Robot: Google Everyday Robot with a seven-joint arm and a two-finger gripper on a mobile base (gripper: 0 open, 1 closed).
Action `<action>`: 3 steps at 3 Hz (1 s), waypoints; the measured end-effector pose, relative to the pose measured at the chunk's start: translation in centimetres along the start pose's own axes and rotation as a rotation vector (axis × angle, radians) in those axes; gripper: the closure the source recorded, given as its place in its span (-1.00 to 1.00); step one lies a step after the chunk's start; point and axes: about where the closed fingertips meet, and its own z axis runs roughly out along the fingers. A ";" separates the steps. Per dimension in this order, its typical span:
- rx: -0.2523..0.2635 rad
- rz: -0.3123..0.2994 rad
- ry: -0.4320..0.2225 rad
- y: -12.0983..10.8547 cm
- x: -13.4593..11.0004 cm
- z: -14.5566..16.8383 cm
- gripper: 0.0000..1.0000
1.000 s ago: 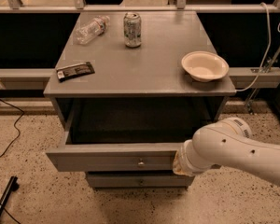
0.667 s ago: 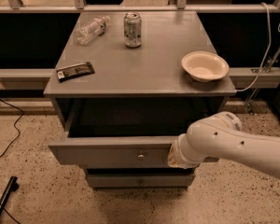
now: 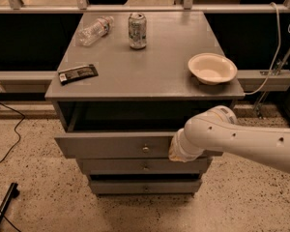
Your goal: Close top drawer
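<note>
The top drawer (image 3: 111, 146) is a wide grey panel with a small round silver knob (image 3: 145, 149) at its centre. It stands partly open, a short way out from the grey cabinet (image 3: 135, 76), with a dark gap above it. My white arm (image 3: 241, 141) reaches in from the right. My gripper (image 3: 174, 150) is at the arm's end, against the drawer front just right of the knob, and the wrist hides most of it. Two narrower drawer fronts (image 3: 145, 167) sit below.
On the cabinet top lie a plastic bottle (image 3: 94, 30), a can (image 3: 137, 30), a white bowl (image 3: 212, 68) and a black packet (image 3: 78, 73). A railing and dark ledge run behind. Cables (image 3: 9, 124) lie on the speckled floor at left.
The top drawer has slid back into the cabinet and now sticks out much less. My arm and gripper have moved with it toward the cabinet.
</note>
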 end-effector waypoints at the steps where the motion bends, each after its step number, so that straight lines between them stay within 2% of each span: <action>1: 0.011 0.010 0.017 -1.9 0.5 1.4 1.00; 3: 0.028 0.046 0.017 -4.6 1.8 2.4 1.00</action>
